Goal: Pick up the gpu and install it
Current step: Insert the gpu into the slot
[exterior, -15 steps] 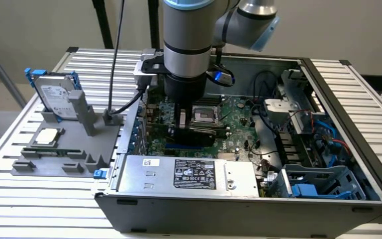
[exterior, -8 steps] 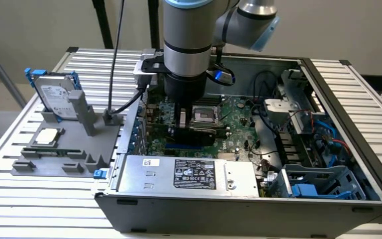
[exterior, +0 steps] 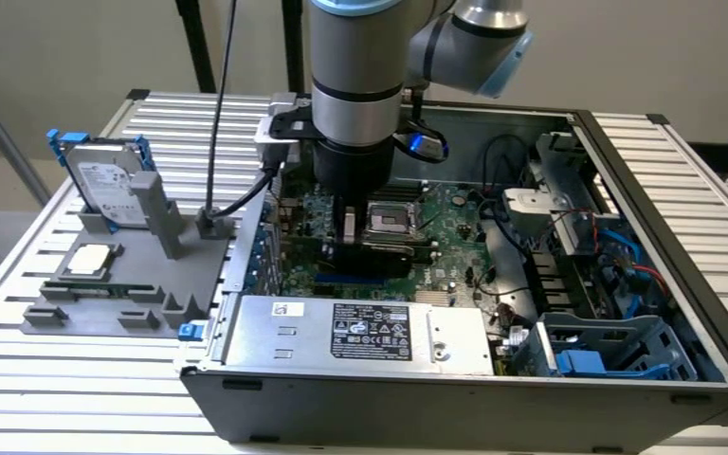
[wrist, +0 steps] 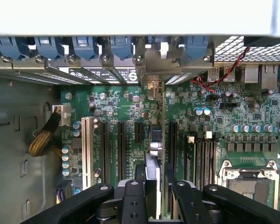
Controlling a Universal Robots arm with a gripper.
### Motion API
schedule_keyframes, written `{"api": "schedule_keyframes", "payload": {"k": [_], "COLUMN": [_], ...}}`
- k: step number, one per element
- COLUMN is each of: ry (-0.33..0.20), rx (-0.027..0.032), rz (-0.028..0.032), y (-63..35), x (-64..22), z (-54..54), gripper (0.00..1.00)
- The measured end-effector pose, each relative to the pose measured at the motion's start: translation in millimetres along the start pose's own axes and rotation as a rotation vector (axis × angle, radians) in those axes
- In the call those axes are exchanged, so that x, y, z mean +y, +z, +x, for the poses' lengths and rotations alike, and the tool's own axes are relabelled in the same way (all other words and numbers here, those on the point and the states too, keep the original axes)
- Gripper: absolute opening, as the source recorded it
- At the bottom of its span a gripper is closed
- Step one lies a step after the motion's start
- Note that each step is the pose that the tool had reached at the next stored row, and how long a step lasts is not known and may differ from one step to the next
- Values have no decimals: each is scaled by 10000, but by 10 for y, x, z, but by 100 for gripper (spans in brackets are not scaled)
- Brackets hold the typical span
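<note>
Pincer [wrist: 156, 200] half-closed, clamping gpu [wrist: 163, 126] | card upright between jaws, edge-down over motherboard [wrist: 116, 105] beneath, apparently aligned for seating

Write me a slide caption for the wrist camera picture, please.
The gripper holds the gpu edge-on among the expansion slots of the green motherboard.

I see the gpu [wrist: 163, 140] edge-on: a thin card standing upright over the motherboard's expansion slots. Its silver bracket end meets the case's rear slot wall. It is gripped between the jaws.
</note>
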State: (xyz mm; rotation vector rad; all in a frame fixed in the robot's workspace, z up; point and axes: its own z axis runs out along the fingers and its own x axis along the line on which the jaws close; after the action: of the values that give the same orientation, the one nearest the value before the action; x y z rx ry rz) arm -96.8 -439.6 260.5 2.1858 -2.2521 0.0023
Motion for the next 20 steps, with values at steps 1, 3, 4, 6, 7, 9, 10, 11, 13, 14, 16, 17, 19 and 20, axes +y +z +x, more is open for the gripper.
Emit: {"api": "schedule_keyframes", "payload": {"k": [1,3,4,6,7,9,10,11,13,14,16,17,19,20], "ry": [-1,0,1,0,-1,0,0,0,0,0,8,11,12,12], "rx": [4,10,14,10,10,7,8,9,11,9,10,10,9,9], "rz": [5,5,4,6,6,7,7,7,5,6,5,4,5,5], "y": [4,11,12,15,16,18,18,18,19,21,21,21,21,22], "x": [0,4,7,8,8,9,9,9,9,9,11,13,20,23], "z": [0,0,1,0,0,-2,-3,-3,-4,-5,-7,-8,-8,-8], "gripper": [27,27,27,27,27,27,27,27,27,27,27,27,27,27]}}
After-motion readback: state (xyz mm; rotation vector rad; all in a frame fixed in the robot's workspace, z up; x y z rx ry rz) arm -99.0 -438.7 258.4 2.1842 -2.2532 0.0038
